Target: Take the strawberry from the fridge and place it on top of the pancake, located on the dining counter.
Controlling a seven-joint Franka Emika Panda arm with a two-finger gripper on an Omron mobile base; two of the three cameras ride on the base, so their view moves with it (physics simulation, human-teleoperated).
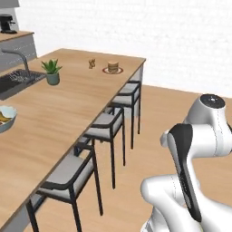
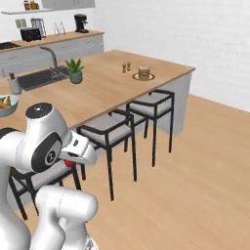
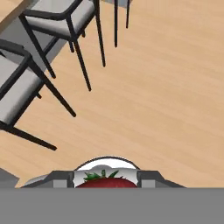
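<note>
In the hand view the red strawberry (image 3: 103, 183) with its green leaves sits between the two fingertips, and my gripper (image 3: 106, 179) is shut on it, pointing down at the wooden floor beside the stools. In the right base view a patch of the strawberry (image 2: 68, 163) shows under the folded hand, low at the left. The pancake (image 1: 113, 67) (image 2: 143, 72) is a small tan stack on a red-rimmed plate near the far end of the dining counter (image 1: 68, 113) (image 2: 107, 95), well ahead of the arm. The fridge is out of view.
Three black stools with grey seats (image 1: 106, 124) (image 2: 151, 105) line the counter's near side. On the counter stand two small brown shakers (image 1: 92, 63), a potted plant (image 1: 52, 71), a dark sink with faucet (image 1: 16, 77) and a fruit bowl (image 1: 5, 118). Open floor (image 2: 195, 171) lies to the right.
</note>
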